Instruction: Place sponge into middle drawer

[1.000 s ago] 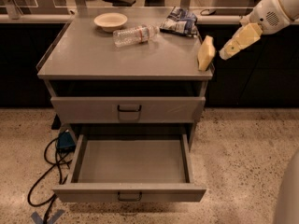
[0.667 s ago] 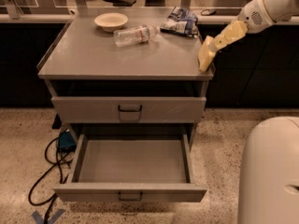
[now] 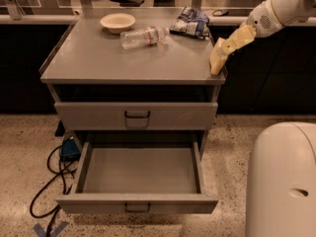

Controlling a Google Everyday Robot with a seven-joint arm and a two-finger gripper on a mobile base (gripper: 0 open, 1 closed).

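The pale yellow sponge (image 3: 216, 59) stands on its edge at the right front corner of the grey cabinet top (image 3: 98, 58). My gripper (image 3: 228, 45) reaches in from the upper right and meets the top of the sponge. The middle drawer (image 3: 138, 204) is pulled out, and its grey inside holds nothing. The drawer front above it (image 3: 136, 115) is closed.
On the cabinet top lie a cream bowl (image 3: 117, 21), a clear plastic bottle (image 3: 143, 36) on its side and a blue snack bag (image 3: 190, 21). My white arm (image 3: 281, 181) fills the lower right. Black cables and a blue box (image 3: 66, 149) lie on the floor at the left.
My gripper has moved left and slightly down, from beside the sponge to touching its top. More of my white arm has come into view at the lower right.
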